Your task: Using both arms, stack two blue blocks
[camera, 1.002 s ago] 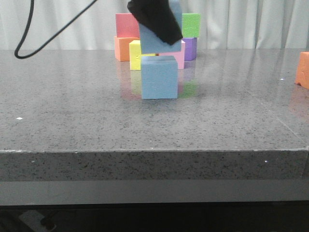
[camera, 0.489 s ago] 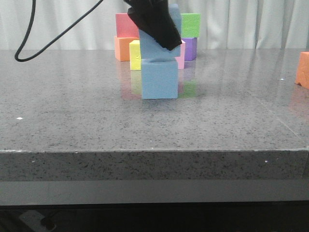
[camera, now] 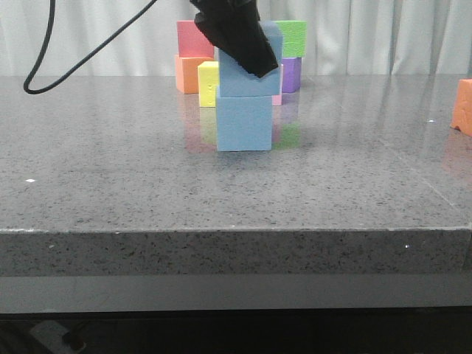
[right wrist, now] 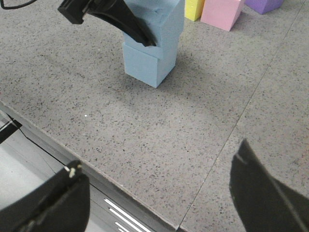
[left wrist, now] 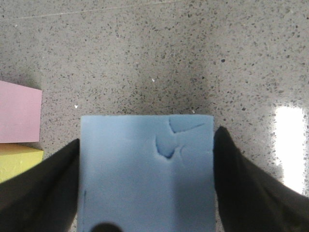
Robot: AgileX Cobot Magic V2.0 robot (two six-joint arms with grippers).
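Left gripper (camera: 237, 33) presses dented blue block (left wrist: 146, 171) onto lower blue block (camera: 244, 122).

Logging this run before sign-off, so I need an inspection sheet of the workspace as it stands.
Surface: grey speckled stone table, glossy.
Job's things: upper blue block, dented, resting on lower blue block.
Clutter: pink, orange, yellow, green and purple cubes behind the stack; orange block at right edge.
Grippers: left end effector clamps the upper block; right end effector open, clear of the stack.
Cables: black cable looping down.
Surroundings: white curtain.
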